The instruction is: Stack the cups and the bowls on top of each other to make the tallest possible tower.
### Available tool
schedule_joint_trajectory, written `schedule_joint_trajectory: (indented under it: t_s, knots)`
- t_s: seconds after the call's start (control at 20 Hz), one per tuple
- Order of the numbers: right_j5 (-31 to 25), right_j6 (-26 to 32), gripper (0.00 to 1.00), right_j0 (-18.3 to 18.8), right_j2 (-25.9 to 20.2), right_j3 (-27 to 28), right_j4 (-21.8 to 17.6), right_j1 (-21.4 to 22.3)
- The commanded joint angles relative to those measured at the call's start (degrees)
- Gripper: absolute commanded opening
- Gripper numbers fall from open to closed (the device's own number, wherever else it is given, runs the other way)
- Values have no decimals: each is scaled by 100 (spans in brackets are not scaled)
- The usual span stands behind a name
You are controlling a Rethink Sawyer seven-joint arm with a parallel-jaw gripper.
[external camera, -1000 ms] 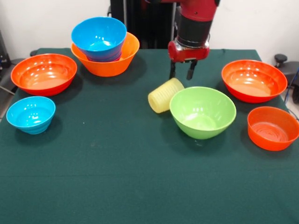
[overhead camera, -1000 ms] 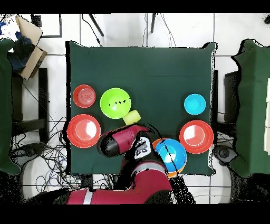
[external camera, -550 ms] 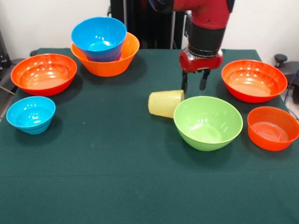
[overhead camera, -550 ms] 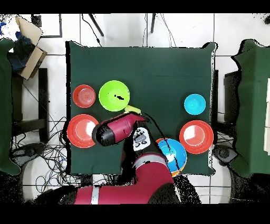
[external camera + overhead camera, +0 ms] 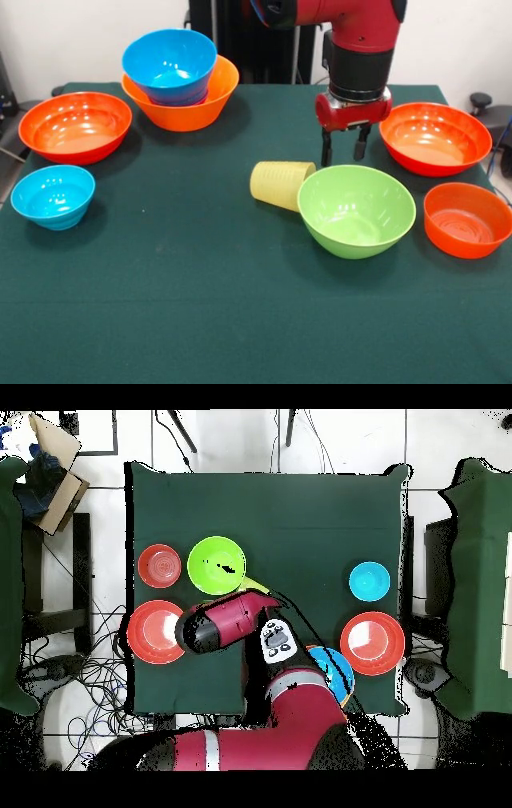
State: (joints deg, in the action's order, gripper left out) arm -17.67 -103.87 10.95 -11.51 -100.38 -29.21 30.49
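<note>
We see the hand hanging right of centre, its fingers spread and grasping nothing, just above the far rim of the lime green bowl. The pale-yellow cup lies tipped on the surface, touching that bowl's left side. At upper left, the blue bowl and a pink-purple one under it nest in the light-orange bowl.

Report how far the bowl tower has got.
Done: one glossy blue bowl and a pink-purple one under it, nested in the large light-orange bowl. In hand: nothing; the open gripper hovers behind the lime green bowl. Left: that bowl, the tipped pale-yellow tumbler and four more bowls on the table.
</note>
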Motion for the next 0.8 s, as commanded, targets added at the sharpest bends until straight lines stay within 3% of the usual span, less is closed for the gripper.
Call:
schedule_joint_trajectory:
  t_s: [0.05,0.3,0.8]
  knots:
    - [-418,344,100,142,-732,224,-46,55]
    - [-983,293,100,32,-696,34,179,572]
    - [-1659,326,100,-11,-827,-10,466,1028]
